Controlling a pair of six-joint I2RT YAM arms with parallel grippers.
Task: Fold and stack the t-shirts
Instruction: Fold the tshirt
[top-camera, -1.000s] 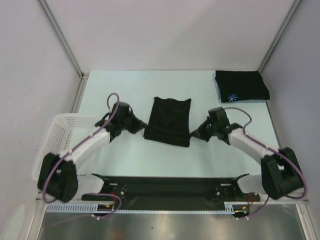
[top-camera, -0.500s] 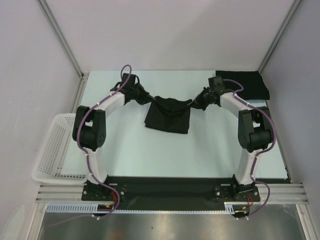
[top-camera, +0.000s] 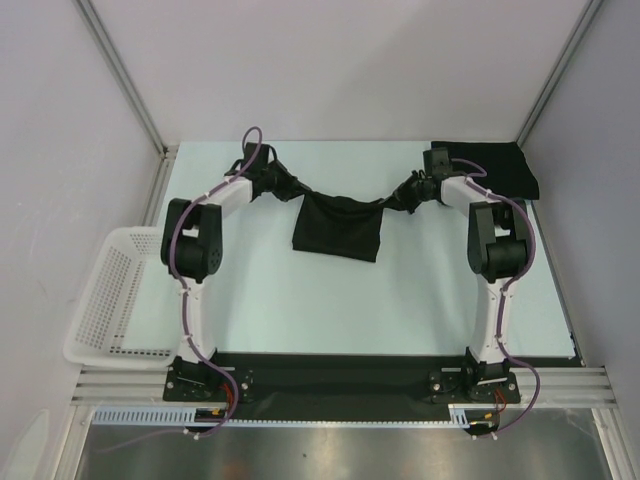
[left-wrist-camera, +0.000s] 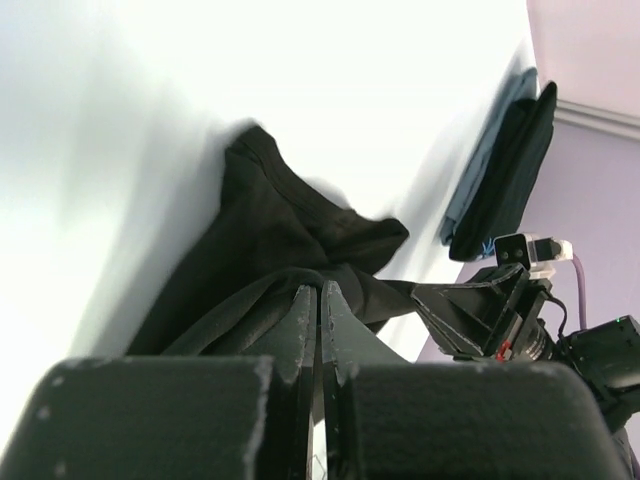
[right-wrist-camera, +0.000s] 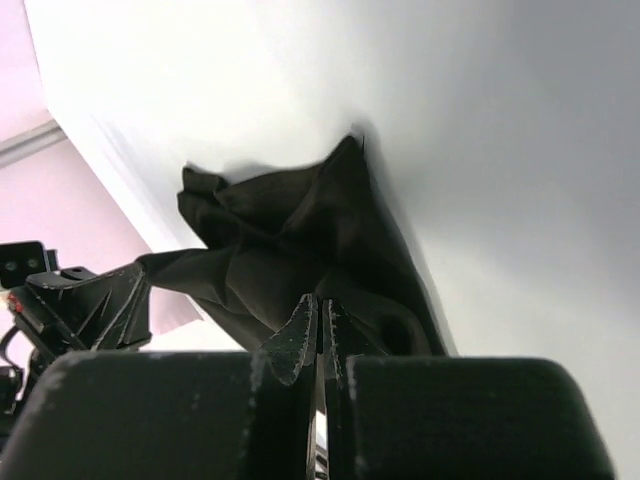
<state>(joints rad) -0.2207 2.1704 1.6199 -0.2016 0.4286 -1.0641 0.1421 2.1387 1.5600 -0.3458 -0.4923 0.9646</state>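
Observation:
A black t-shirt (top-camera: 338, 226) hangs stretched between both grippers at mid-table, its lower part on the table. My left gripper (top-camera: 296, 190) is shut on its left top corner, and my right gripper (top-camera: 393, 198) is shut on its right top corner. In the left wrist view the gripper (left-wrist-camera: 319, 290) pinches the fabric (left-wrist-camera: 260, 250); in the right wrist view the gripper (right-wrist-camera: 320, 302) does the same with the cloth (right-wrist-camera: 290, 240). A second, folded black t-shirt (top-camera: 495, 172) lies at the far right corner, its logo hidden behind the right arm.
A white mesh basket (top-camera: 112, 295) sits off the table's left edge. Grey walls with metal rails close the back and sides. Both arms reach far over the table toward its rear.
Both grippers have carried the shirt's near edge over to its far edge, folding it. The top edge is now pulled taut and sagging between them.

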